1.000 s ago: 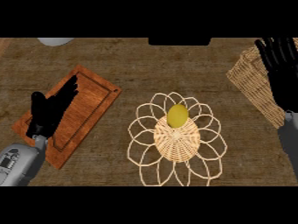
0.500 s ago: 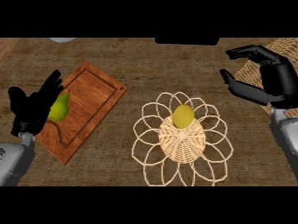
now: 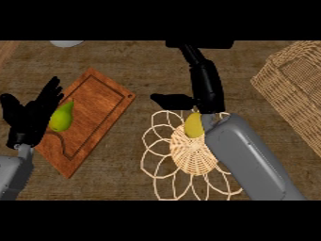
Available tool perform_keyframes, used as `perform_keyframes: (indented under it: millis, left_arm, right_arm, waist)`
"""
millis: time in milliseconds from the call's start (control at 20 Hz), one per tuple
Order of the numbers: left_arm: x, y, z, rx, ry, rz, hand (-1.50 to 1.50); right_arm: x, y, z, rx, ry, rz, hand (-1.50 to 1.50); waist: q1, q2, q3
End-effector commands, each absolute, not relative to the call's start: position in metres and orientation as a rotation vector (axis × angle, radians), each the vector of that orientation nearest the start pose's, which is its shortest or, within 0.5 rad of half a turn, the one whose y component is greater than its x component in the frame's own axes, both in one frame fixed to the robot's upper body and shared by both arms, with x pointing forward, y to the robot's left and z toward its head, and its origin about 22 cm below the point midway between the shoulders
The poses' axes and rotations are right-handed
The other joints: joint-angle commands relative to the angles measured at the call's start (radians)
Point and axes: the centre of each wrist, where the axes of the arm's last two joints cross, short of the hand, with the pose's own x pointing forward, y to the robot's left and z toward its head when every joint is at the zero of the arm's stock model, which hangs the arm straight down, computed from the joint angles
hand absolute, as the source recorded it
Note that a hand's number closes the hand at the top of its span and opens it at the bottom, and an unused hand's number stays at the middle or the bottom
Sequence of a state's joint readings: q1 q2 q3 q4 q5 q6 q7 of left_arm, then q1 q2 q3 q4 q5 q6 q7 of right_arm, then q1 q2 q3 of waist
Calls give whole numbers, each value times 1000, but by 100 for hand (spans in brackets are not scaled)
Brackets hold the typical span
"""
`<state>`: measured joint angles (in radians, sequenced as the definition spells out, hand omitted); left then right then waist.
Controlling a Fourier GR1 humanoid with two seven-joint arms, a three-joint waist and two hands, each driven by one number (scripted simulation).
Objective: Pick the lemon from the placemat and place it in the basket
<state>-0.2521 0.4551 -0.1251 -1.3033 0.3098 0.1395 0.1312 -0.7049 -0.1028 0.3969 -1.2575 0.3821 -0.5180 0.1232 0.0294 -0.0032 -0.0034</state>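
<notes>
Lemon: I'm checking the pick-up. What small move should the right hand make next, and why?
Probably lower the right hand and curl it round the lemon: the hand is open, reaching over the lemon, which lies unheld on the woven placemat, left of the wicker basket.

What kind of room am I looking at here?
Most likely a kitchen counter: a wooden worktop with a cutting board holding a pear, a lemon on a woven placemat, and a wicker basket at the right.

A green pear (image 3: 60,117) lies on the wooden cutting board (image 3: 101,106).
</notes>
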Motion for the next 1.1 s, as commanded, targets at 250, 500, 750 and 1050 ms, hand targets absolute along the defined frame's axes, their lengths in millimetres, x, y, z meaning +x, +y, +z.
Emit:
perform_keyframes:
  millis: [250, 500, 750, 1050]
  left_arm:
    - [298, 313, 33, 185, -1363, -81, 0]
    - [296, 322, 30, 222, -1343, -60, 0]
    - [275, 314, 13, 194, -1361, -69, 0]
    - [294, 315, 37, 216, -1374, -52, 0]
  right_arm:
    - [383, -65, 178, -869, -1485, 684, -150]
    - [387, -73, 251, -1072, -1236, 710, -150]
    - [377, -75, 294, -925, -1067, 850, -150]
    - [356, -85, 293, -766, -1011, 919, -150]
  waist:
    - [-40, -20, -4]
    - [-68, -24, -1]
    - [-41, -17, 2]
    - [-65, -15, 4]
